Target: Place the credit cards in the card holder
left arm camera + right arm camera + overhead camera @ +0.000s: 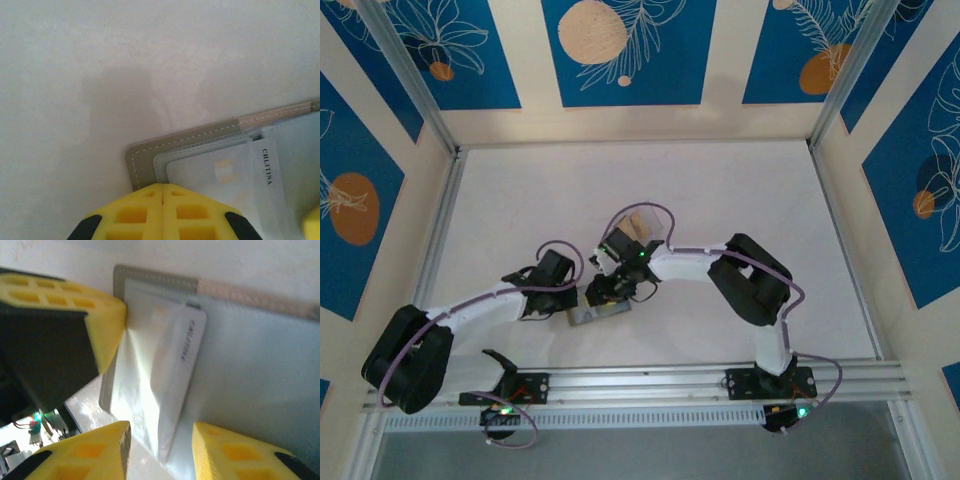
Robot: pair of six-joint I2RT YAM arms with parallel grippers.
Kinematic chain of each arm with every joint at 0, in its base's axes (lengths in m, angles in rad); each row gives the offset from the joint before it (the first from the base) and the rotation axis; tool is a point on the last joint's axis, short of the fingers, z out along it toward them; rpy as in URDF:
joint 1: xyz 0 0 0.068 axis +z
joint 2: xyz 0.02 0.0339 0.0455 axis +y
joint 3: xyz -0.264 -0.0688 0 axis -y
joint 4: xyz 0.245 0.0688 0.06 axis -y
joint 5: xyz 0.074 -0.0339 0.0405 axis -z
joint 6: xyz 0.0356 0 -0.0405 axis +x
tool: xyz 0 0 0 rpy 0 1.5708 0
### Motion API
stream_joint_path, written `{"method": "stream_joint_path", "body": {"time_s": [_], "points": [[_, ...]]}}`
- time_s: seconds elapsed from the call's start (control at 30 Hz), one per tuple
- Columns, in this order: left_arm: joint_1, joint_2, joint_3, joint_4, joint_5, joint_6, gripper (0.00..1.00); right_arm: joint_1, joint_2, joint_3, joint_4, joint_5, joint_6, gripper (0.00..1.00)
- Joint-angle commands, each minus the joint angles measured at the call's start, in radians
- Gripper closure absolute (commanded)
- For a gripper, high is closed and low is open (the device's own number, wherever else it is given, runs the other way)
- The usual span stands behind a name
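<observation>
**Card half seated, needs pushing home**

Left gripper clenched, its tips pressing a corner of the open card holder flat, by the table's near edge, mid-width. White credit card lies slanted, partly in the pale-blue pocket. Right gripper released, straddling the card's free end. Best bet: pin the holder, square the card, slide it in slowly

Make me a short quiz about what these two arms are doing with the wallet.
1. True or false: the card holder lies folded shut.
2. The left gripper is: A open, B shut.
3. Fill in: the right gripper has the end of a credit card between its two yellow ____.
Key: 1 false; 2 B; 3 fingers.
</observation>
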Motion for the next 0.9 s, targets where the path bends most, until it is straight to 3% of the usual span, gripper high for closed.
{"method": "stream_joint_path", "body": {"time_s": [0.0,0.13,0.17,0.57,0.87], "points": [[-0.005,0.049,-0.039,-0.024,-0.042,-0.002,0.96,-0.006,-0.052,0.050,-0.169,0.068,-0.075,0.63],[-0.005,0.050,-0.038,-0.026,-0.042,-0.002,0.95,-0.001,-0.032,0.092,-0.200,0.103,-0.087,0.96],[-0.005,0.050,-0.039,-0.025,-0.041,0.000,0.96,0.004,-0.015,0.111,-0.214,0.121,-0.090,1.00],[-0.005,0.050,-0.034,-0.023,-0.036,0.000,0.96,0.056,0.127,0.241,-0.292,0.174,-0.097,1.00],[-0.007,0.048,-0.044,-0.010,-0.031,-0.003,0.96,0.072,0.132,0.225,-0.173,0.037,-0.061,1.00]]}}
